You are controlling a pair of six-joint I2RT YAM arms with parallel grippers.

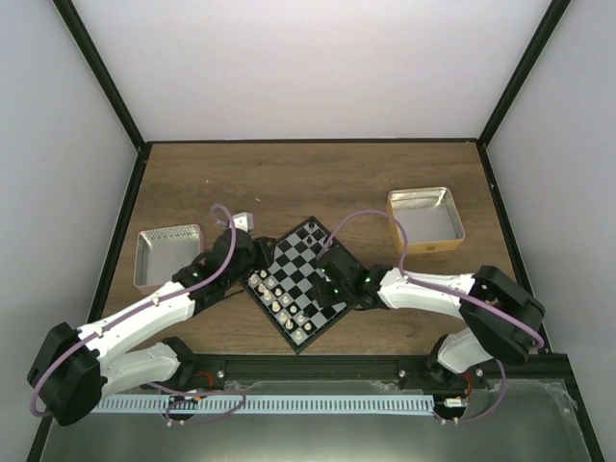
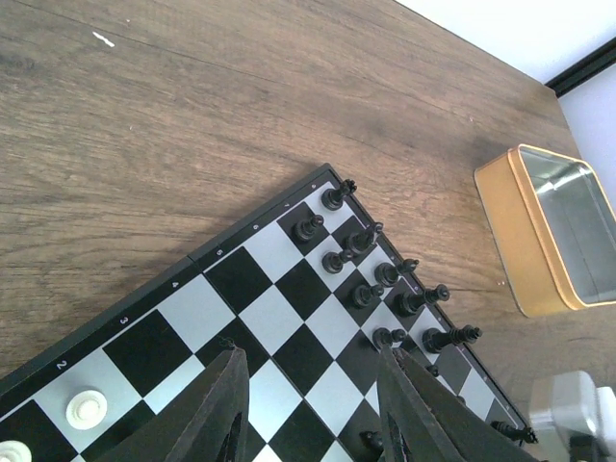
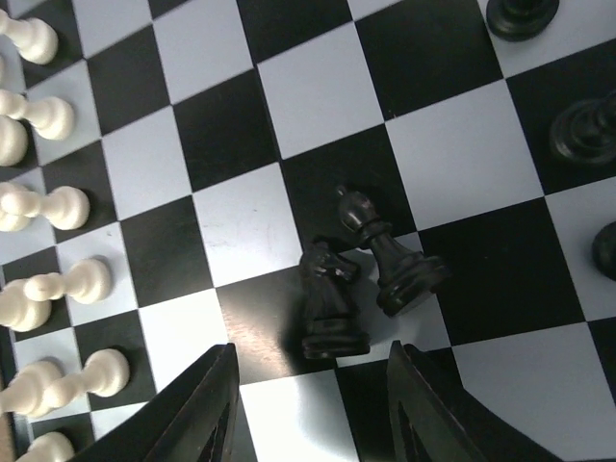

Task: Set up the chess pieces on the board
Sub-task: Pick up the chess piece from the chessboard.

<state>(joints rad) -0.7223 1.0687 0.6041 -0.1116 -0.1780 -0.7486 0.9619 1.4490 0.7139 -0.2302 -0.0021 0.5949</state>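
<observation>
Small black-and-grey checkered chessboard (image 1: 300, 281) sat turned cornerwise on the wooden table (image 1: 289, 183). Right gripper (image 3: 310, 371) hung jaws apart, empty, over two stray black plastic chess pieces (image 3: 332, 308) mid-board, lining up a grab I guess. Left gripper (image 2: 308, 385) gaped empty too.

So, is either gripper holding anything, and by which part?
Nothing is held: left gripper and right gripper are open and empty, two black pieces just beyond the right one.

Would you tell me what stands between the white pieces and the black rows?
The right wrist view shows a black knight and another black piece close together, midway; nothing else stands there.
</observation>
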